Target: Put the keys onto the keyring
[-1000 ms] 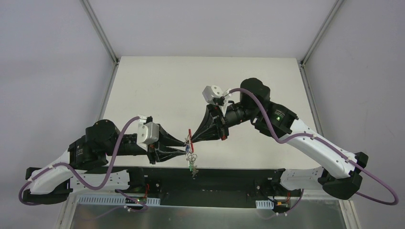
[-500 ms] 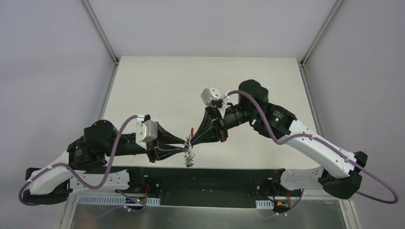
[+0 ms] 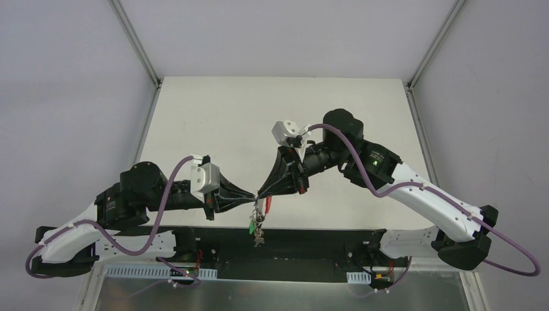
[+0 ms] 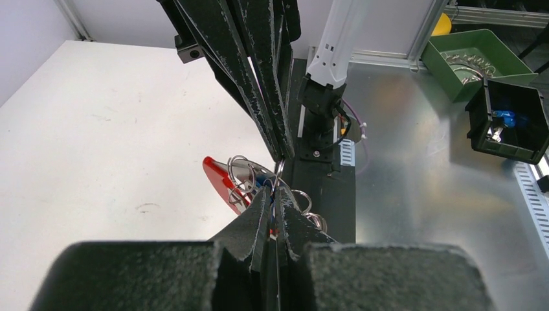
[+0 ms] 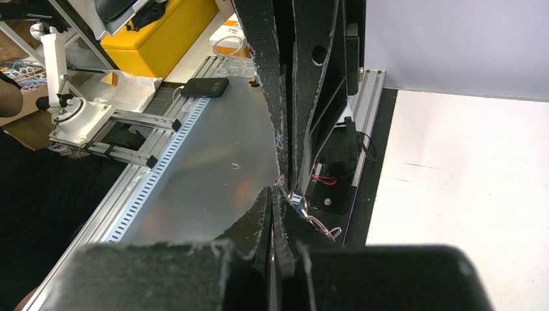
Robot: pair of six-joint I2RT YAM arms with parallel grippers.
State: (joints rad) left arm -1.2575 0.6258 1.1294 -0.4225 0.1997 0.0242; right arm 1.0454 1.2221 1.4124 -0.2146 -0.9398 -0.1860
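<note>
Both grippers meet tip to tip above the table's near edge. My left gripper point(image 3: 253, 199) is shut, with a thin blue key point(image 4: 270, 194) pinched between its pads point(image 4: 259, 210). My right gripper point(image 3: 261, 194) is shut on a silver ring of the keyring point(image 3: 259, 217), which hangs just below the tips. In the left wrist view the red clip point(image 4: 219, 177) and silver rings point(image 4: 241, 176) lie left of my left gripper point(image 4: 275, 192), and the right gripper's fingers point(image 4: 268, 97) come down from above. In the right wrist view my right gripper point(image 5: 277, 193) has rings point(image 5: 324, 228) dangling beside it. Yellow and black keys are not in view.
The white table point(image 3: 246, 123) stretches behind the grippers. A black rail point(image 3: 291, 243) and metal sheet point(image 3: 278, 295) lie below the bunch. Off the table, a green bin point(image 4: 482, 61) and a black bin point(image 4: 508, 123) stand at the right.
The left gripper and the right gripper have hardly moved. The bunch has swung; the red clip now hangs below the tips instead of standing above them.
</note>
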